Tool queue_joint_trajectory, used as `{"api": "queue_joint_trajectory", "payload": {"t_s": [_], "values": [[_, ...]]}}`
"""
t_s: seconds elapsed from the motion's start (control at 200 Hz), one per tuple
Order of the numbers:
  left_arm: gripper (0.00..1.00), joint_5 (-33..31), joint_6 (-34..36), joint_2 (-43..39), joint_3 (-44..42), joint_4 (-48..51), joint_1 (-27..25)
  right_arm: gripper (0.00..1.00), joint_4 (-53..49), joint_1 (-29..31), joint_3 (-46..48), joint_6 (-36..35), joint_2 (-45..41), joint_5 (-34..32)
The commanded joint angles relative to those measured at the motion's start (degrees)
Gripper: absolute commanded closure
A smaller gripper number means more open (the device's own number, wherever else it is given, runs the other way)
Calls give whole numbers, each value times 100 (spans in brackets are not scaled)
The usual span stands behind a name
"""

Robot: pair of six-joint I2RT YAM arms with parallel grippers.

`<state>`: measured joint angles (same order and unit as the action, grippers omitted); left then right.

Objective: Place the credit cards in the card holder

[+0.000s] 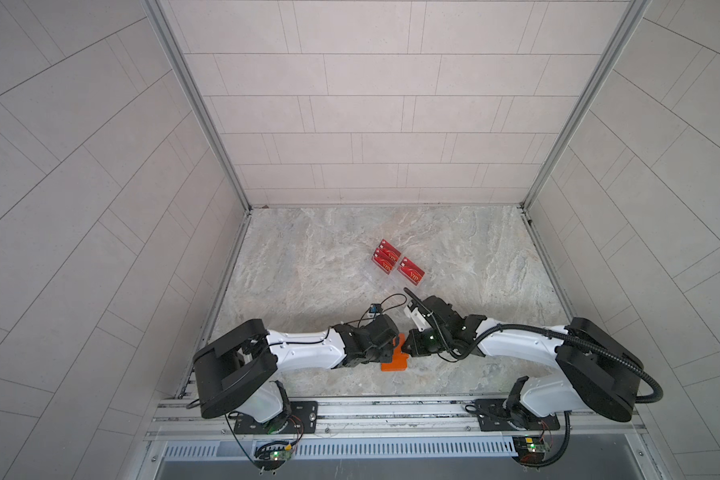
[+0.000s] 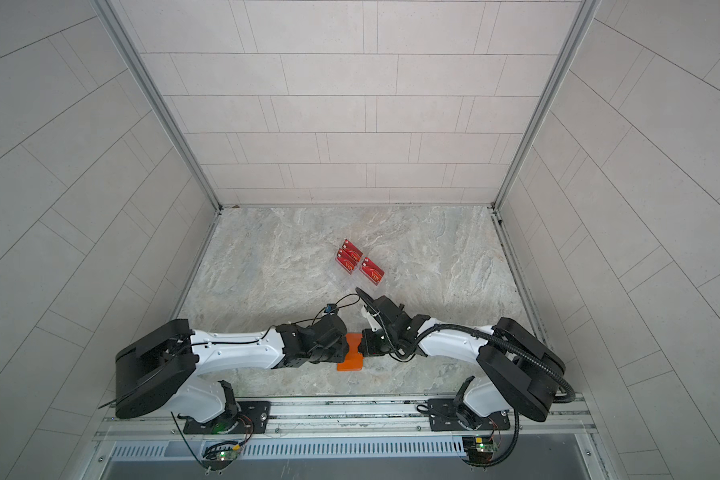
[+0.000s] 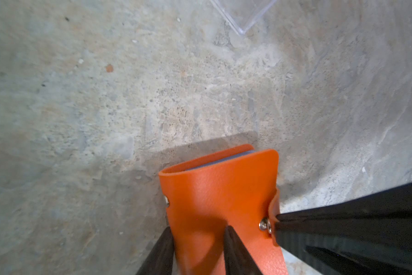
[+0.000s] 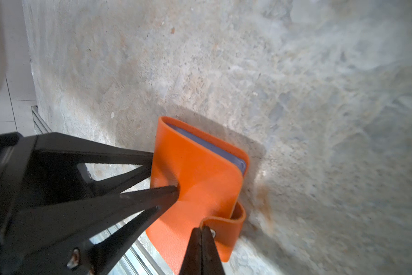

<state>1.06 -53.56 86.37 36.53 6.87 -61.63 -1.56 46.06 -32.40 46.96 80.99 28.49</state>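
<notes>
Black fingers of the left end effector (image 3: 197, 228) are closed in on the orange leather-like book-style card holder (image 3: 214, 190). One finger lies against its folded side edge and the other presses into the front cover. In the right wrist view that same end effector (image 4: 164, 172) dents the cover where a fingertip digs in.

The right end effector (image 4: 201, 229) has its fingers pressed tight together, pinching the holder's orange strap tab (image 4: 226, 221) right beside the silver snap button (image 3: 263, 225). I cannot tell whether the snap is fastened.

The covers lie nearly together, and bluish clear plastic sleeves (image 4: 212, 147) show along one edge between them. The card holder throws a shadow on the marbled grey-beige stone-look table (image 1: 308, 270). I cannot make out whether it rests there or hangs just above.

In both top views the card holder (image 1: 393, 363) (image 2: 350, 363) sits between the two wrists, near the table's front edge and close to the arm bases. Farther back, well apart from it, the red rectangular plastic credit cards (image 1: 411, 272) (image 2: 371, 272) printed "VIP" stand in a clear acrylic tiered rack (image 3: 244, 21). Several are stepped one behind another, with one more just beside them. Pale tiled walls close in the table on three sides.
</notes>
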Motion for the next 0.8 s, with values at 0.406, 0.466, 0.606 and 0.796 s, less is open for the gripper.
{"api": "queue_joint_trajectory", "payload": {"t_s": [0.406, 0.466, 0.606, 0.796], "values": [[61, 439, -31, 458, -286, 879, -104, 100, -460, -1, -243, -285, 392, 80], [60, 432, -23, 457, -276, 885, -104, 100, -668, 8, -274, -354, 463, 39], [60, 421, -14, 436, -261, 909, -104, 100, -1242, 29, -549, -474, 499, -81], [60, 413, -14, 458, -266, 890, -104, 100, -1929, 43, -721, -662, 550, -291]]}}
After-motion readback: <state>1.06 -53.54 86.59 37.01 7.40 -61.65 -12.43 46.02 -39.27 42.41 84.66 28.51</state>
